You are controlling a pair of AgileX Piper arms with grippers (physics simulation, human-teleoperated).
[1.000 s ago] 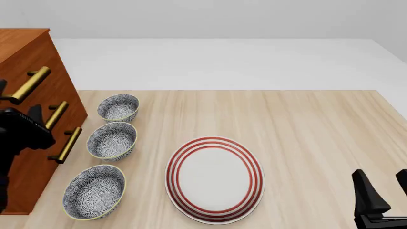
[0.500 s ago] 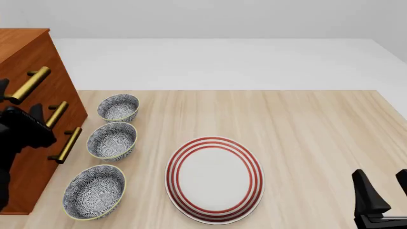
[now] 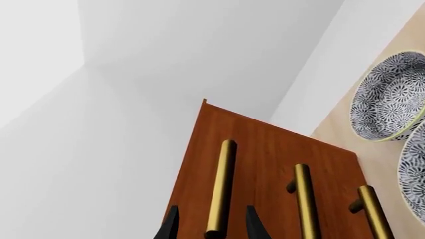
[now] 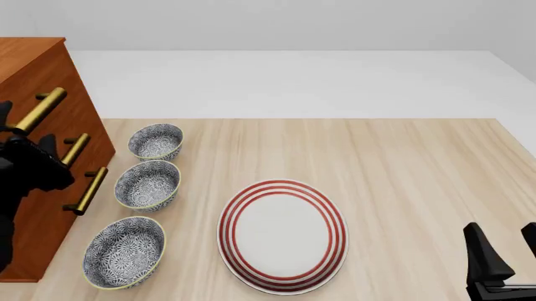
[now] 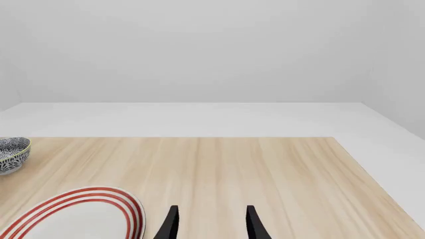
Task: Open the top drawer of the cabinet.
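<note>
At the far left of the table (image 4: 402, 163) the cabinet (image 4: 34, 75) is seen, reddish-brown wood, cut off by the left edge of the front view. Three brass bar handles are carried on its front. The top drawer (image 3: 199, 164) is the uppermost, and its handle (image 4: 37, 110) is the highest of the three; the drawer's edges cannot be made out, nor whether it is pulled out at all. The left tool (image 3: 210, 226) is held at this handle: in the left wrist view its two dark fingers (image 3: 170, 228) are spread to either side of the bar's end, with a narrow gap on each side, so contact cannot be told. In the front view the left tool (image 4: 17, 128) is largely hidden by its own black arm.

Just right of the cabinet three blue-patterned bowls (image 4: 147, 185) are lined up from far to near. A red-ringed white plate (image 4: 283, 235) lies near the middle of the table. At the near right the right tool (image 5: 210, 224) is held over bare wood, fingers parted, nothing between them; only its fingertips are shown.
</note>
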